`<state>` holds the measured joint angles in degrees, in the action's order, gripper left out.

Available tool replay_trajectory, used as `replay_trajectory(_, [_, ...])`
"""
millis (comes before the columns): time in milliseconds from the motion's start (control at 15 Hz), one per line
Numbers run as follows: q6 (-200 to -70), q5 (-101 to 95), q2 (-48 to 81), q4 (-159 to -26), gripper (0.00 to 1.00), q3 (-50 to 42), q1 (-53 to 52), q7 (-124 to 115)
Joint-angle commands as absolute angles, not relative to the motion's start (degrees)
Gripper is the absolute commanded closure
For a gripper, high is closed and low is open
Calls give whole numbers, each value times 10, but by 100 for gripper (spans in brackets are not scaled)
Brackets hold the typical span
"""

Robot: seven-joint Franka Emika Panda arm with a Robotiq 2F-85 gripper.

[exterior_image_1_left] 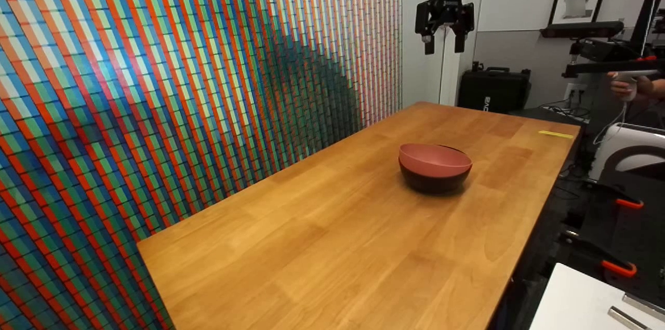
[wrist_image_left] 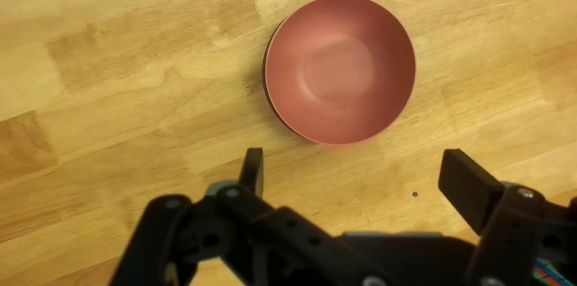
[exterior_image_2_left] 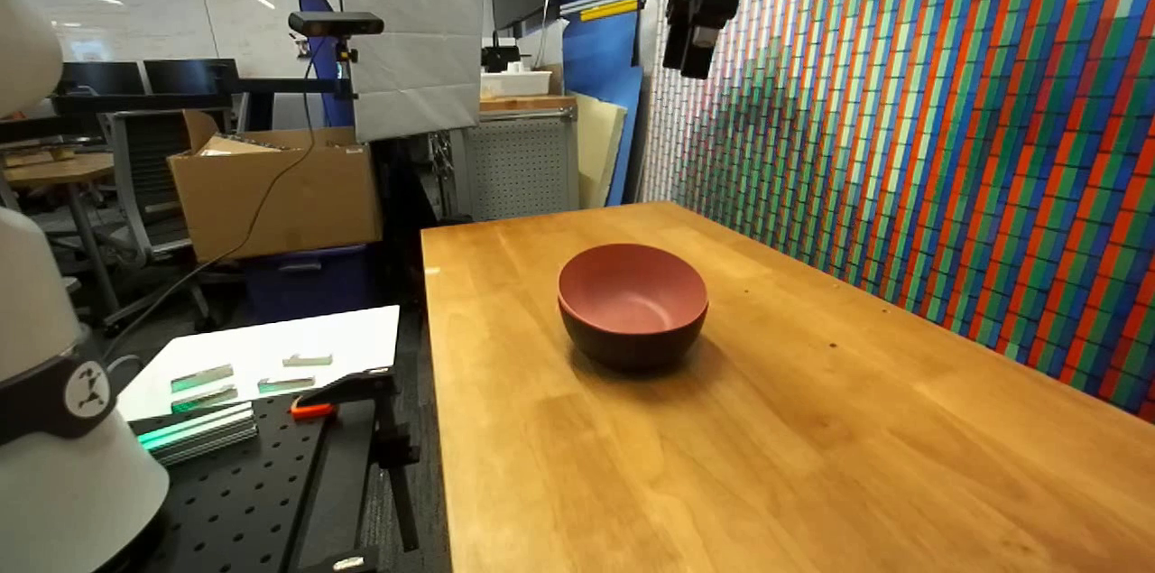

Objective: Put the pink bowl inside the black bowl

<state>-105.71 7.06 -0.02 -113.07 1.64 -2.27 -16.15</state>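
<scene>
The pink bowl [exterior_image_1_left: 435,160] sits inside the black bowl [exterior_image_1_left: 434,183] on the wooden table, slightly tilted, with part of the black rim showing behind it. Both also show in an exterior view, the pink bowl [exterior_image_2_left: 633,289] nested in the black bowl [exterior_image_2_left: 633,350]. In the wrist view the pink bowl [wrist_image_left: 340,70] covers nearly all of the black bowl, of which a thin dark edge [wrist_image_left: 265,79] shows at the left. My gripper [exterior_image_1_left: 444,49] is open and empty, high above the table and apart from the bowls. Its spread fingers [wrist_image_left: 354,166] also show in the wrist view.
The wooden table [exterior_image_1_left: 311,247] runs along a wall with a colored striped pattern [exterior_image_1_left: 208,86]. A yellow strip [exterior_image_1_left: 555,134] lies near a table corner. A white board [exterior_image_2_left: 271,347] with metal pieces stands beside the table. A person's hand [exterior_image_1_left: 631,86] holds a controller at the side.
</scene>
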Motion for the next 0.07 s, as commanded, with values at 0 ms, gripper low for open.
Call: replay_trajectory(0, [-1056, 71, 1, -1131, 0, 18, -22, -161])
